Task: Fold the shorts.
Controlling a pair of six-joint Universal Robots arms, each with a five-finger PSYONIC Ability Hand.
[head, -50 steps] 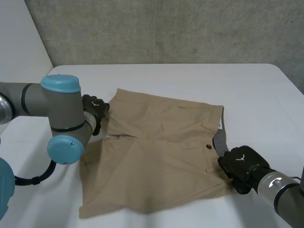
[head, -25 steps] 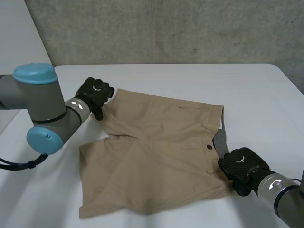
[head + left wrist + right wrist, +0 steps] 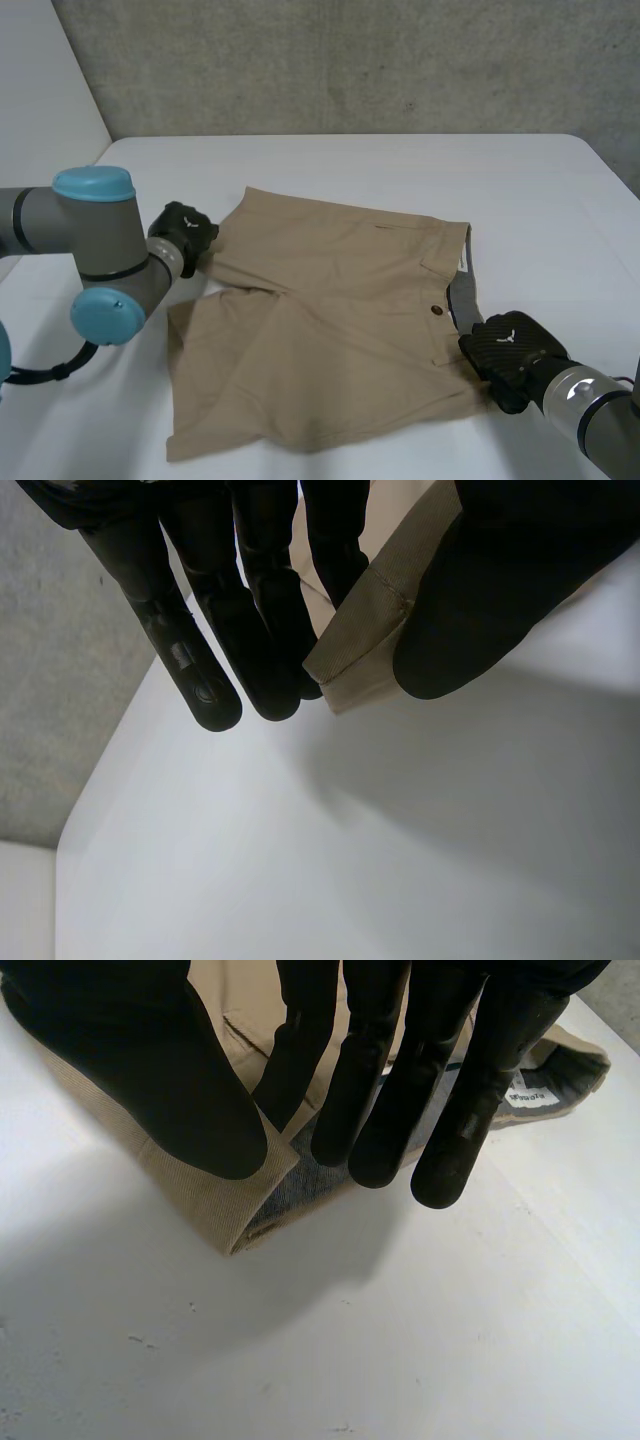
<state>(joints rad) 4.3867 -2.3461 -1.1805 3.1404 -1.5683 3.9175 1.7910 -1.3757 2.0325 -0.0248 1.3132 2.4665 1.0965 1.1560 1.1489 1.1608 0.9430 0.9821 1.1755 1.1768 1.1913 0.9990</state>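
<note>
Tan shorts lie spread on the white table, waistband toward the right, legs toward the left. My left hand is at the far leg's hem corner. In the left wrist view the thumb and fingers pinch that hem corner, lifted off the table. My right hand sits at the near end of the waistband. In the right wrist view its thumb and fingers pinch the waistband corner, where grey lining shows.
A grey concrete wall runs behind the table. Bare white table surface lies beyond the shorts and to the right. The table's back left corner is near my left arm.
My left hand moved along the far leg's hem, came down a little toward the near side and closed on the hem corner. The right hand stayed on the waistband.
</note>
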